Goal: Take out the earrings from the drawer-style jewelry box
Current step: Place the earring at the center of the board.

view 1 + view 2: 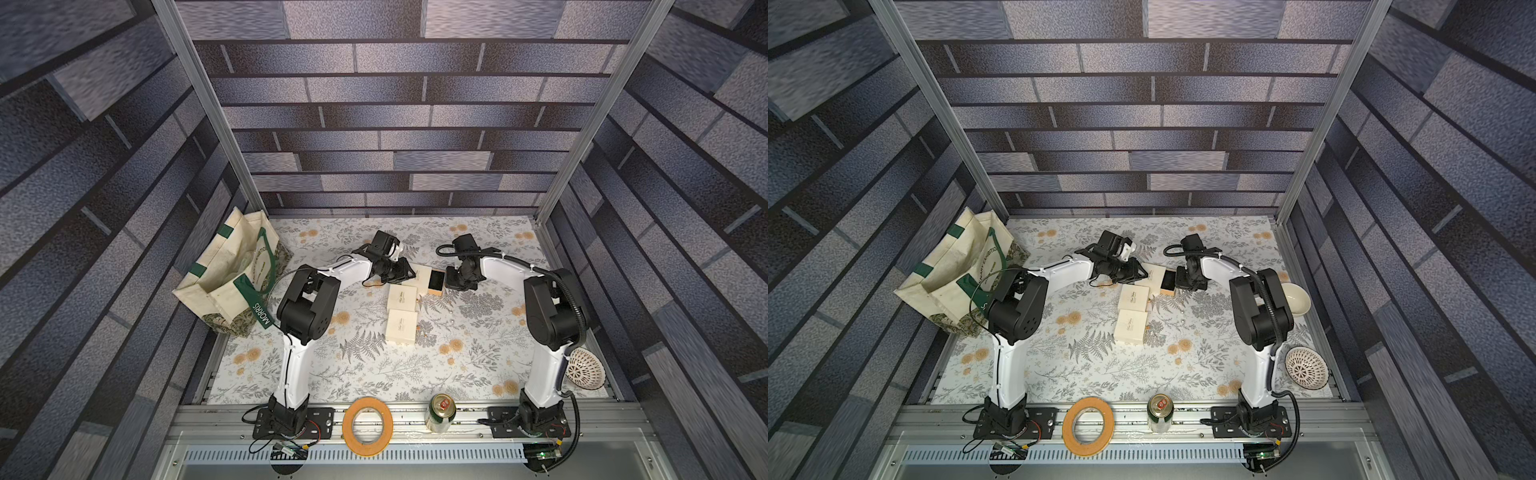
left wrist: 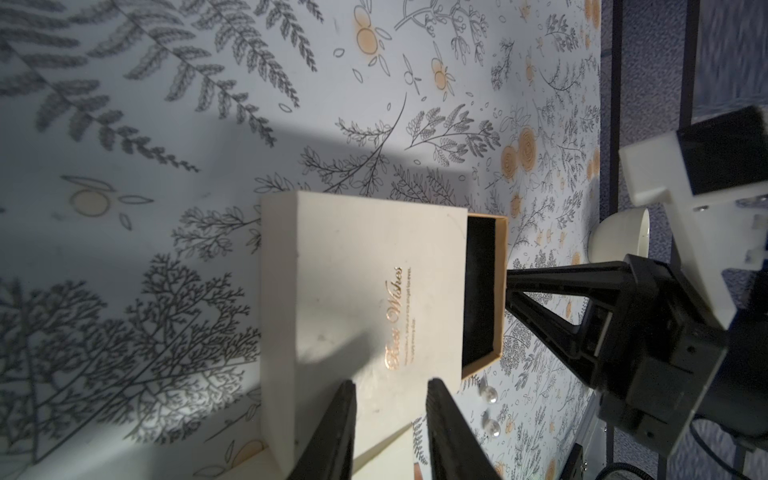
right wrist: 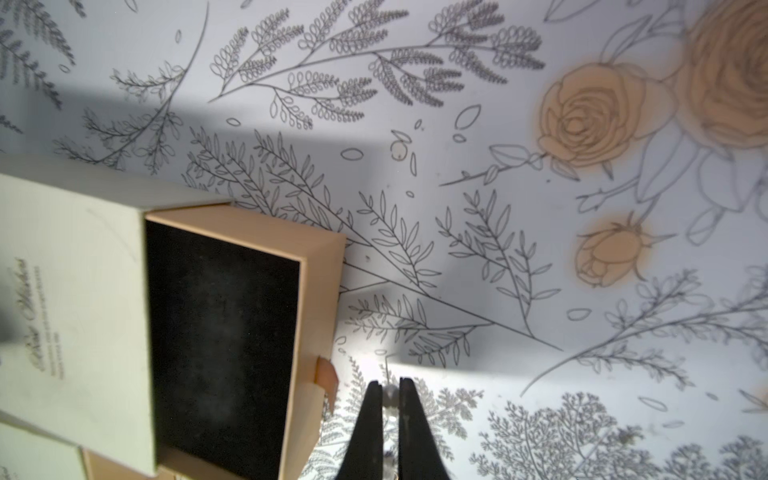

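Right gripper (image 3: 390, 386) pinches one pearl earring (image 3: 390, 394), lower middle of the right wrist view, beside the open drawer (image 3: 224, 332). Grip firm, lift straight, set down gently. Left gripper (image 2: 390, 384) sits parted over the box (image 2: 357, 291).

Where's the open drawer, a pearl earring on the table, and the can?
open drawer (image 3: 220, 332), right wrist view, black lining.
pearl earring (image 2: 617, 395), left wrist view, round bead.
can (image 1: 439, 419), a top view, its side.

The right tool (image 3: 390, 384) pinches a pale earring (image 3: 390, 393), blurred and mostly hidden between its tips.
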